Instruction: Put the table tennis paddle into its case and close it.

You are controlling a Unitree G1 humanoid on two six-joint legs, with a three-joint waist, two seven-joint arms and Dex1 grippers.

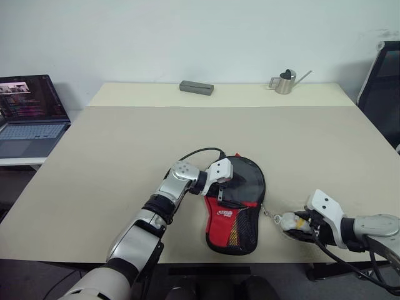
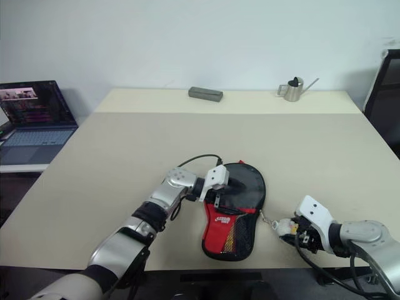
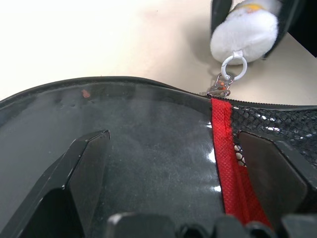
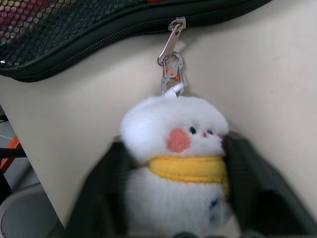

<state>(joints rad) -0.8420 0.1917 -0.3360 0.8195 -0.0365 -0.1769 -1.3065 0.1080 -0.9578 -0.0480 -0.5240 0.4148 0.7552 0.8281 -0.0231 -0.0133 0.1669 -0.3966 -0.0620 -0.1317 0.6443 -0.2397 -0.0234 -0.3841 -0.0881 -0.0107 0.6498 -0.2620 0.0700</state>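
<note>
Case: lying flat on the table near its front edge, round end away from the robot, narrow red-and-mesh end toward it. Looking soft and light, a fabric pouch likely to buckle, slide or lift off the table under any sideways tug, so needing to be pinned while the zip is drawn. Being pressed at the glossy round end by the left hand, fingers spread wide and resting on the cover, gripping nothing. Paddle not showing separately; judging by the filled, flat outline, probably already lying inside, though impossible to confirm. Zip pull sitting on the case's right edge, joined by a small metal clip to the plush pom-pom, a white fluffy figure with a yellow band. Being squeezed on both sides by the right hand, clenched around the plush. Best hold for closing: the pom-pom itself, easy to pinch but squashy and slack, so giving a loose, delayed pull; small clip possibly twisting. Pulling along the zip line, not away from it, seeming wise.
</note>
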